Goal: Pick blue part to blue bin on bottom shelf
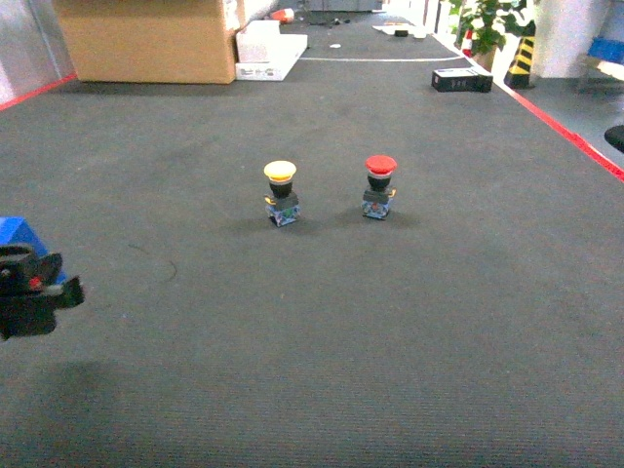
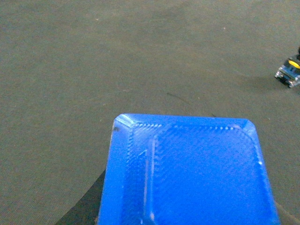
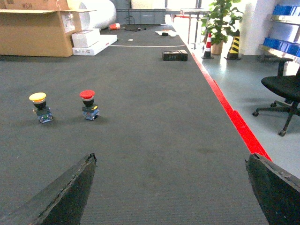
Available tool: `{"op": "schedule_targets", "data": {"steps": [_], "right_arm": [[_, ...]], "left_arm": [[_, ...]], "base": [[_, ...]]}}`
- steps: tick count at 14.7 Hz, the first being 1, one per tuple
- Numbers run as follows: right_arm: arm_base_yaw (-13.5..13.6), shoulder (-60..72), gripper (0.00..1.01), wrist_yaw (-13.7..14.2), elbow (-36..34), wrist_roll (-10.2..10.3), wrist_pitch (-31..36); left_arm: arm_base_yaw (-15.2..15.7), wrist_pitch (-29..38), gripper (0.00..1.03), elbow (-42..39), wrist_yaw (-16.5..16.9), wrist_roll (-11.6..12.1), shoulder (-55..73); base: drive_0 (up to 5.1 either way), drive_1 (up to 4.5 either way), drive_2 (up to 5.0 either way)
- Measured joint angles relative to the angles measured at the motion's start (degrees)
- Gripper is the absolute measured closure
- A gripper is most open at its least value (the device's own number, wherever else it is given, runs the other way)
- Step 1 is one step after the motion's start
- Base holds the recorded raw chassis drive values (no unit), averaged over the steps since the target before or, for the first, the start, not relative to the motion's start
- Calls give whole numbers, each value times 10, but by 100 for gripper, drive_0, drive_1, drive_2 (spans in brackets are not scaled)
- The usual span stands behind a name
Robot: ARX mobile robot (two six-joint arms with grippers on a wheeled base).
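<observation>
Dark grey carpet (image 1: 322, 331) carries a yellow push-button (image 1: 281, 192) beside a red push-button (image 1: 379, 185). Left gripper (image 1: 24, 283) grips a blue part (image 2: 187, 171); right gripper (image 3: 171, 187) gapes wide, empty.

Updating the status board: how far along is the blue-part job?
Done: the blue part is off the floor at the left gripper, apparently carried, though the grip itself is hidden. In hand: carrying it. Left: the placing. No bottom shelf or bin is near, only blue crates on a distant rack. The right gripper is open and empty.
</observation>
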Motion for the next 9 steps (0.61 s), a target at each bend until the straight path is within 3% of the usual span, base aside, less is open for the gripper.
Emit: {"op": "schedule_targets", "data": {"steps": [3,9], "right_arm": [[0,0,3,0,0,0,0],[0,0,3,0,0,0,0]], "left_arm": [[-16,-109,59,-56,-30,4,-213],[-22,-196,59,-56,-52,2,-352]], "base": [[0,0,0],[0,0,0]]}}
